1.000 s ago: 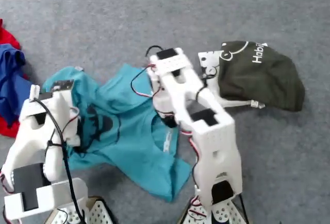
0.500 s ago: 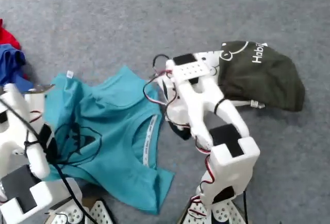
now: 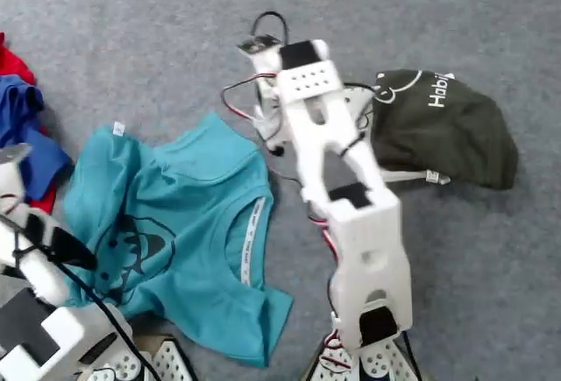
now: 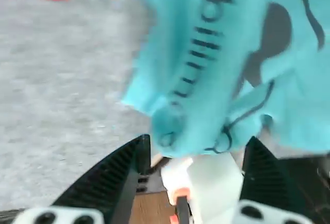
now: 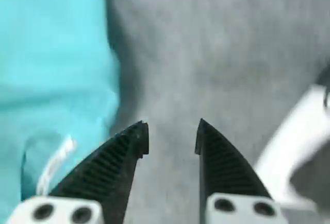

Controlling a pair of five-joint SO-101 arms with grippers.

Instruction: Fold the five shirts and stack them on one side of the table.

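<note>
Both tools stand open and hold nothing. The right tool (image 5: 171,126) has its jaws parted a little over bare grey surface (image 3: 131,48), just beside one edge of the teal shirt (image 3: 175,232). We judge that it sits there to be clear of the cloth yet close enough to take that edge. The left tool (image 4: 197,141) is spread wide at the opposite side of the same shirt, with teal fabric just off its tips. We cannot tell whether the cloth touches them.

The teal shirt lies mostly opened out in the left half of the surface, toward the front, print up, with one corner rumpled near the front edge. That looks to us like a layout meant for folding, with one arm at each side. A dark green shirt (image 3: 443,131) sits bundled on the right side, well apart, probably the start of the stack. A blue shirt (image 3: 22,136) and a red shirt (image 3: 10,66) lie heaped at the left edge, likely waiting their turn.
</note>
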